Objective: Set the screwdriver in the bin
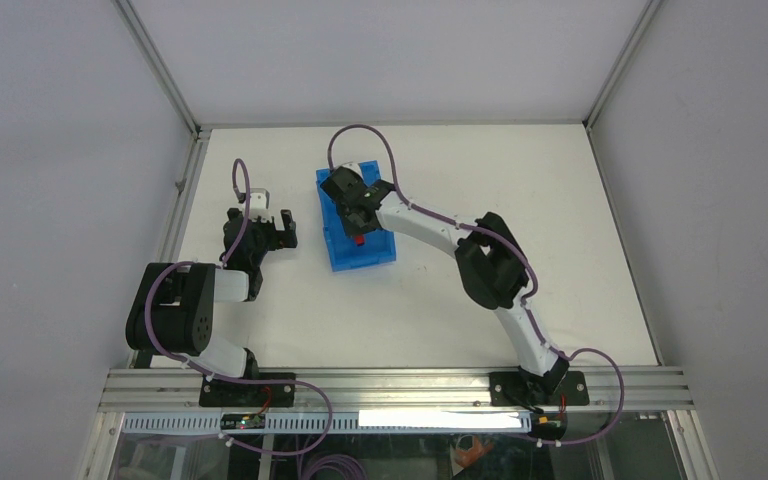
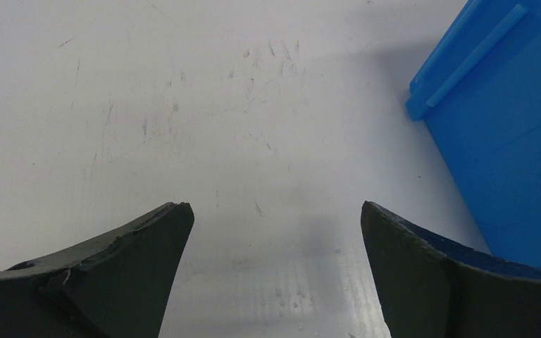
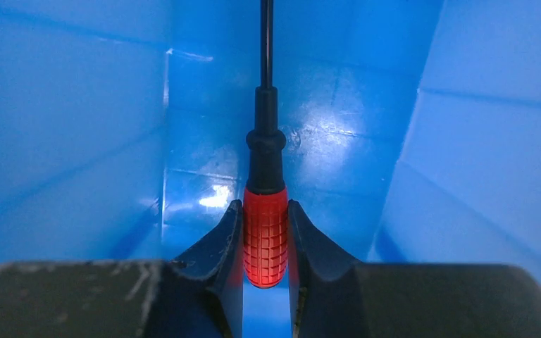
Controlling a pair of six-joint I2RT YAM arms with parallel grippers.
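The translucent blue bin [image 1: 372, 258] lies at the table's middle back. My right gripper [image 1: 356, 222] reaches down into it and is shut on the screwdriver [image 1: 358, 241]. In the right wrist view both fingers press the sides of the red handle [image 3: 265, 239]. The thin black shaft [image 3: 266, 42] points away along the bin floor, and blue bin walls [image 3: 63, 127] rise on both sides. I cannot tell if the screwdriver touches the floor. My left gripper [image 1: 282, 230] is open and empty over bare table, just left of the bin. Its wrist view [image 2: 275, 208] shows the bin's corner [image 2: 507, 127] at the right.
The white table [image 1: 520, 180] is bordered by a metal frame and grey walls. An aluminium rail [image 1: 390, 385] with the arm bases runs along the near edge. The right arm's elbow [image 1: 490, 260] stands right of the bin.
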